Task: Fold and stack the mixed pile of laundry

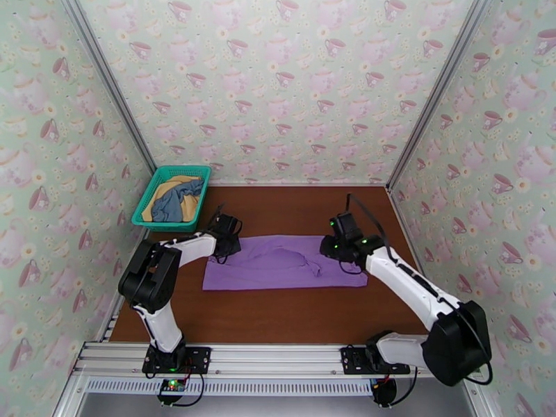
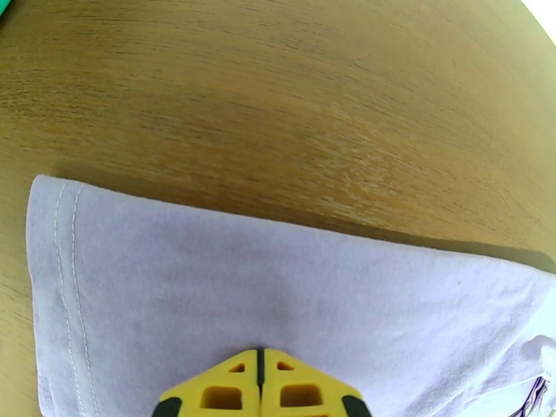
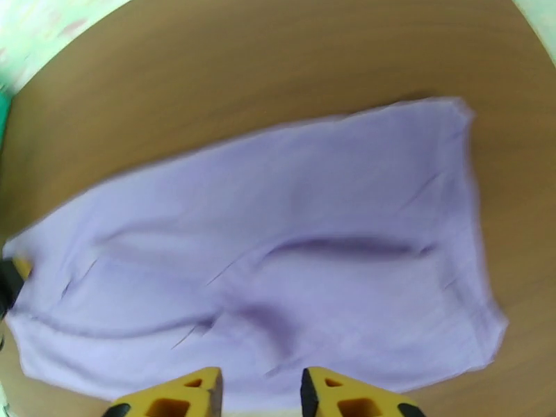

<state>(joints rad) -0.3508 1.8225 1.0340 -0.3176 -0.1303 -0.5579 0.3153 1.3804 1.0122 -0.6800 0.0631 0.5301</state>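
From above, the lilac-purple shirt [image 1: 281, 262] lies spread flat in the middle of the brown counter [image 1: 278, 314], between the two arms. The left jaws sit at its far left corner and the right jaws at its far right edge. A teal basket [image 1: 182, 169] stands in the far left corner of the counter, well apart from the shirt. It holds the grey-blue garment [image 1: 177, 201], crumpled on top of the mustard-yellow one [image 1: 174, 181].

In the left wrist view, the yellow left jaws are pressed together with no gap, right over the shirt [image 2: 243, 293]. Its stitched hem lies off to their left, and whether they pinch any cloth cannot be told.

In the right wrist view, the right jaws stand apart with a clear gap. They hold nothing and are poised over the near edge of the wrinkled shirt [image 3: 278, 258], which stretches away from them across the counter.
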